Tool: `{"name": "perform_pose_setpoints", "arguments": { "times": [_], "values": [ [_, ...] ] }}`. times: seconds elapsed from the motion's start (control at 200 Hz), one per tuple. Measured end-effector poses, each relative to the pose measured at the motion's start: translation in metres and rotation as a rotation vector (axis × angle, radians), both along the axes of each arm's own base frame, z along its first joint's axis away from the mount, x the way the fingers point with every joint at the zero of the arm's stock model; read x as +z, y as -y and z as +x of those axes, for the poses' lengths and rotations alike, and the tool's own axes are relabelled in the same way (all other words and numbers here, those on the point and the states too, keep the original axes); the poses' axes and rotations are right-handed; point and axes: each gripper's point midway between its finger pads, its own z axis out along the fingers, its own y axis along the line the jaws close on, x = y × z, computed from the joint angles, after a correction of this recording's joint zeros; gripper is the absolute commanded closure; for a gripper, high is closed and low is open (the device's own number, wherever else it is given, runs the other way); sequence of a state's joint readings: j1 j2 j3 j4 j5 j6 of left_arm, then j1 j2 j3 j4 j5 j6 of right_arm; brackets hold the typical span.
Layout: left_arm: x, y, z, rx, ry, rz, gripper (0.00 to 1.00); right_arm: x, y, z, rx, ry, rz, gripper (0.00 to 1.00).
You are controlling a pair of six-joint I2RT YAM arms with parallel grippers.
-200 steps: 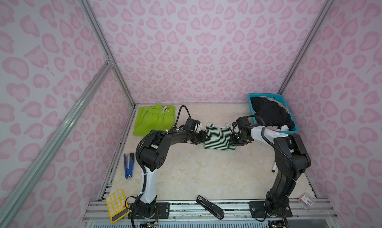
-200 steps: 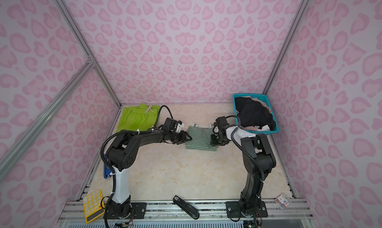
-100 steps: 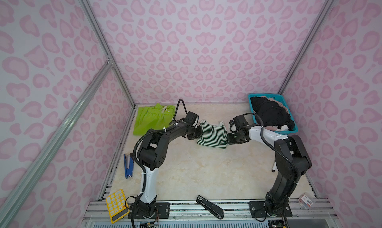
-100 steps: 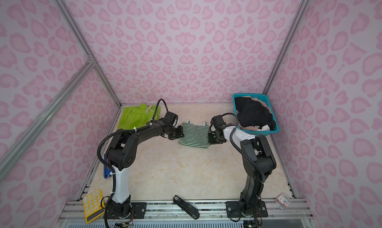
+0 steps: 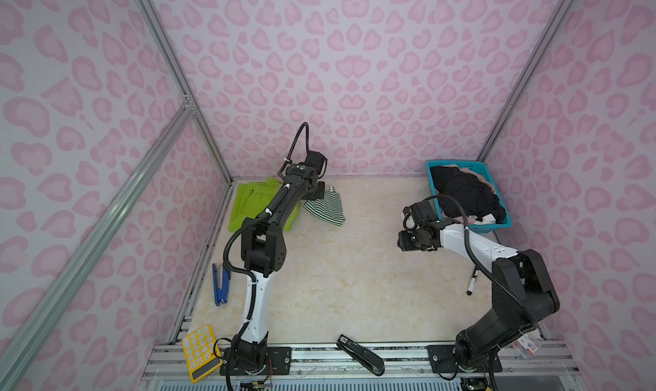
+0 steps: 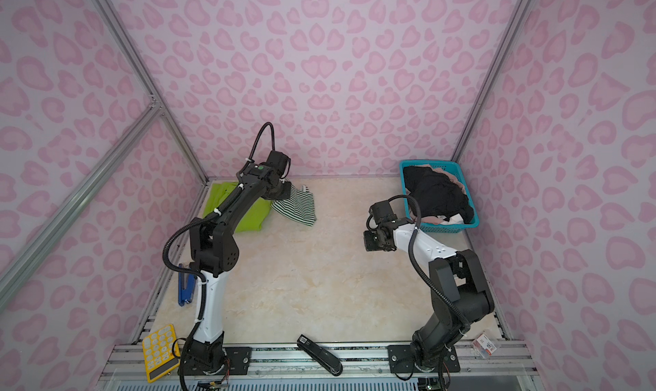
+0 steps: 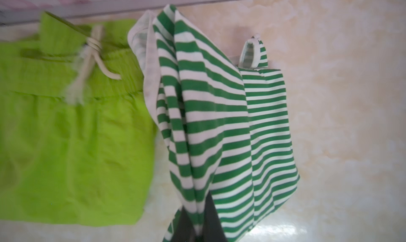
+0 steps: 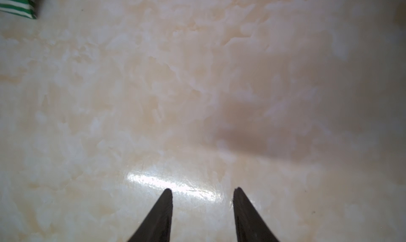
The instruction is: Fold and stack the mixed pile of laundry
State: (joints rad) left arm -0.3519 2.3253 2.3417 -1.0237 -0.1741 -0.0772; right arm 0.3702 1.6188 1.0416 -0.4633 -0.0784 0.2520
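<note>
- Scanning both top views: L gripper (image 5: 315, 193) sits at the far-left of the table (image 5: 337, 282), by the back wall. Its jaws are fully closed, pinching one end of the striped top (image 5: 328, 209).
- The rest of the top drapes down, bunched, just beside the lime shorts (image 6: 251, 217). Can't tell if the two touch. The shorts lie flat in the far-left corner, with the L arm crossing over them.
- R gripper (image 6: 371, 243) hovers over bare table near the teal basket (image 6: 426, 163), well apart from the top.
- Black clothes (image 5: 465, 194) and a beige-pink piece (image 6: 451, 174) are heaped in the basket at far right.
- L wrist view: the dark fingers (image 7: 212, 216) are closed tight on a gathered fold of green-white stripes. The shorts lie alongside, white drawstring (image 7: 92, 60) showing.
- R wrist view: the jaws stand partly apart w/ nothing between them, only marbled table below. A corner of the striped top shows at the frame's edge.
</note>
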Motion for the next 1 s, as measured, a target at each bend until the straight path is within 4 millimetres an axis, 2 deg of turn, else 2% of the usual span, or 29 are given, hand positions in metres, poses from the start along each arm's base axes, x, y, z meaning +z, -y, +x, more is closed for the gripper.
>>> {"name": "perform_pose_setpoints", "arguments": {
  "times": [0.12, 0.235, 0.555, 0.725, 0.78, 0.81, 0.845, 0.88, 0.92, 1.0],
  "values": [
    [0.031, -0.030, 0.021, -0.001, 0.064, 0.111, 0.97, -0.002, -0.002, -0.004, -0.006, -0.008, 0.024, 0.54],
    [0.047, -0.059, 0.023, 0.008, 0.079, 0.177, 0.97, -0.002, -0.006, -0.005, -0.004, -0.012, 0.041, 0.54],
    [0.030, -0.167, 0.021, 0.144, -0.016, 0.186, 0.97, -0.009, -0.016, -0.004, 0.012, -0.028, 0.061, 0.54],
    [0.027, -0.204, 0.017, 0.205, -0.031, 0.154, 0.97, -0.010, -0.024, -0.005, 0.025, -0.030, 0.067, 0.54],
    [0.027, -0.215, 0.016, 0.227, -0.033, 0.146, 0.84, -0.010, -0.025, -0.005, 0.027, -0.032, 0.066, 0.54],
    [0.026, -0.220, 0.015, 0.242, -0.033, 0.137, 0.74, -0.010, -0.026, -0.005, 0.030, -0.031, 0.066, 0.54],
    [0.025, -0.226, 0.015, 0.260, -0.034, 0.126, 0.56, -0.009, -0.027, -0.005, 0.033, -0.029, 0.066, 0.54],
    [0.024, -0.230, 0.013, 0.280, -0.036, 0.114, 0.45, -0.008, -0.028, -0.005, 0.035, -0.027, 0.067, 0.54],
    [0.020, -0.235, 0.012, 0.303, -0.043, 0.099, 0.39, -0.007, -0.029, -0.004, 0.036, -0.026, 0.067, 0.54],
    [0.006, -0.240, 0.006, 0.358, -0.075, 0.073, 0.32, -0.006, -0.030, -0.004, 0.038, -0.026, 0.066, 0.54]
  ]
}}
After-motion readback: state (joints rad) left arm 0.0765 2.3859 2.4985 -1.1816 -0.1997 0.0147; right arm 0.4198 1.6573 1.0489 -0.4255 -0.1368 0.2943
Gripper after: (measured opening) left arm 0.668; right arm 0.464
